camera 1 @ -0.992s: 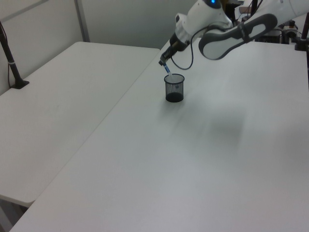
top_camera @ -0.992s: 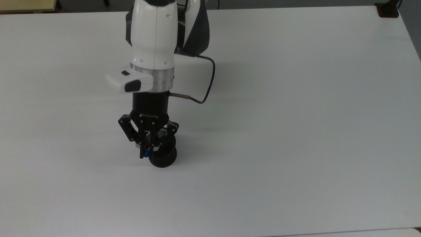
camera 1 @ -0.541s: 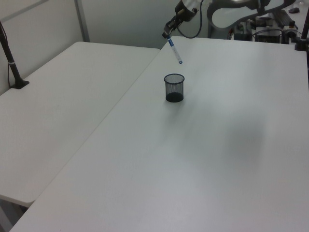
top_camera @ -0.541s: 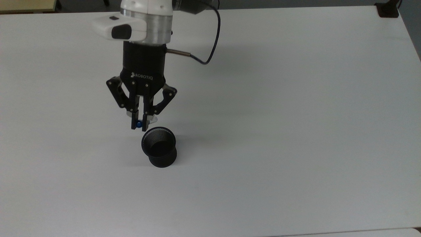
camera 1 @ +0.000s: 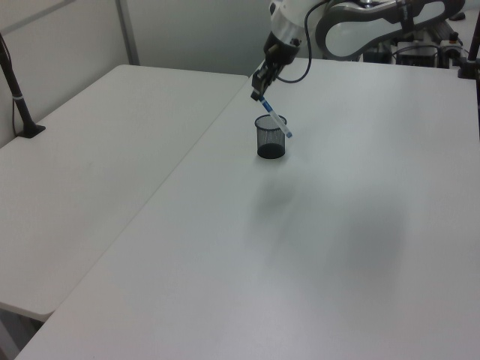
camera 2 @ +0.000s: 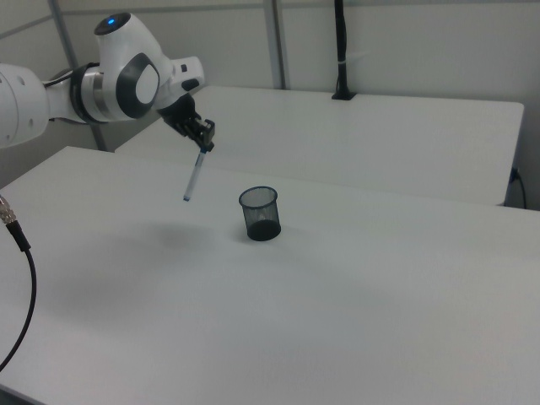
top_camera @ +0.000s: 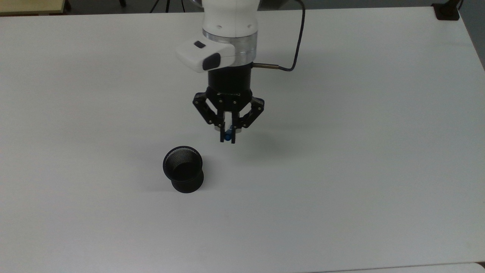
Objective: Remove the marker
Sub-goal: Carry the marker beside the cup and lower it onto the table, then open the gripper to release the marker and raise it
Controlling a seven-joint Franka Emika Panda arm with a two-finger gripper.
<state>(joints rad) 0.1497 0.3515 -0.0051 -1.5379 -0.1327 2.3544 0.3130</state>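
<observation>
My gripper [top_camera: 227, 137] is shut on the marker's blue cap [top_camera: 227, 136], high above the white table [top_camera: 341, 151]. The marker [camera 2: 194, 178] hangs slanted below the fingers, its white barrel and blue tip in the air. In the left view the marker [camera 1: 276, 118] overlaps the black mesh cup [camera 1: 271, 136] in the picture. The black mesh cup [top_camera: 183, 169] stands upright on the table, down and to the top view's left of my gripper [camera 2: 204, 143]. In the right view the black mesh cup [camera 2: 260, 213] sits to the marker's right, apart from it.
A second white table [camera 1: 90, 150] adjoins along the left view's left, with a black post [camera 1: 16, 94] clamped at its edge. The same black post [camera 2: 341, 51] stands at the far table in the right view. A cable [top_camera: 295, 41] loops from my wrist.
My gripper lifted the marker out of the cup, then carried it toward the top view's right, away from the cup. The cup has stayed in place.
</observation>
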